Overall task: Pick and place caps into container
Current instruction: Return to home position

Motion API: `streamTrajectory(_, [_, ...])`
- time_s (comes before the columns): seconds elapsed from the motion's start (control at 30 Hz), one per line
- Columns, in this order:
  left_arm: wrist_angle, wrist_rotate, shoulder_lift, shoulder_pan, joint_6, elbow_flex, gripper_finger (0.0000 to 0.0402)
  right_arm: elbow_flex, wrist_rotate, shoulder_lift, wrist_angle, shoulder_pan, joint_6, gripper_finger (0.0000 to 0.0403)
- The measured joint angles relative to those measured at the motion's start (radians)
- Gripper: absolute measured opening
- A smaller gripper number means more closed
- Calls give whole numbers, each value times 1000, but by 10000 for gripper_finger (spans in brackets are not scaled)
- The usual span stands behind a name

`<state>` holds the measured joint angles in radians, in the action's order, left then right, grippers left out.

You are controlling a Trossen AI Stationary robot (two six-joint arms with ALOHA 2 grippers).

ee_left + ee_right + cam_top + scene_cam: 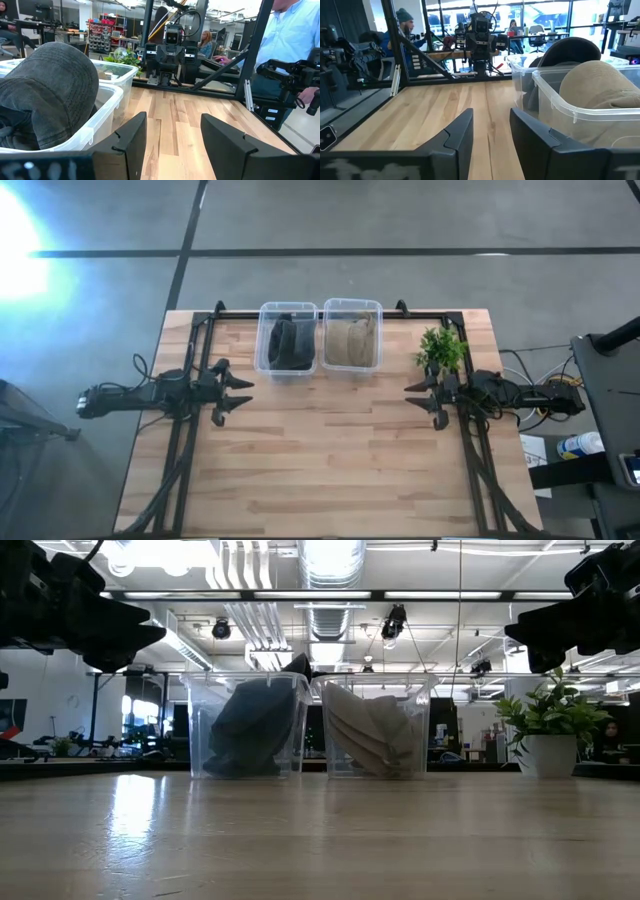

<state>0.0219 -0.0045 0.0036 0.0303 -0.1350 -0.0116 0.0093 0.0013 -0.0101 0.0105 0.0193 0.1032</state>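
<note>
Caps are seen only inside two clear containers set side by side at the far middle of the tabletop [330,465]. The dark caps [290,343] are packed into the left container [288,305], and the tan caps [350,345] are packed into the right container [352,302]. In the low view both lots are seen standing on edge and leaning against the walls, and one dark crown rises above its container's rim. How many caps lie in each cannot be told.

A small green plant [441,348] in a white pot is placed to the right of the right container, near the far right corner.

The left gripper [243,394] is held over the left part of the tabletop, a little nearer than the containers and apart from them, pointed to the right. Its jaws are spread and nothing is held between them. The right gripper [412,397] is held opposite it over the right part, just on the near side of the plant, pointed to the left. Its jaws are likewise spread and empty. In the low view both are shown raised well above the wood.

A person in a light blue shirt [292,35] is seen beyond the tabletop in the left wrist view.
</note>
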Motion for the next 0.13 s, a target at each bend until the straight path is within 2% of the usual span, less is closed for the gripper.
streamTrajectory(0.13, [0, 0, 0, 0, 0, 0, 181, 0, 0, 0, 0, 0, 1, 121])
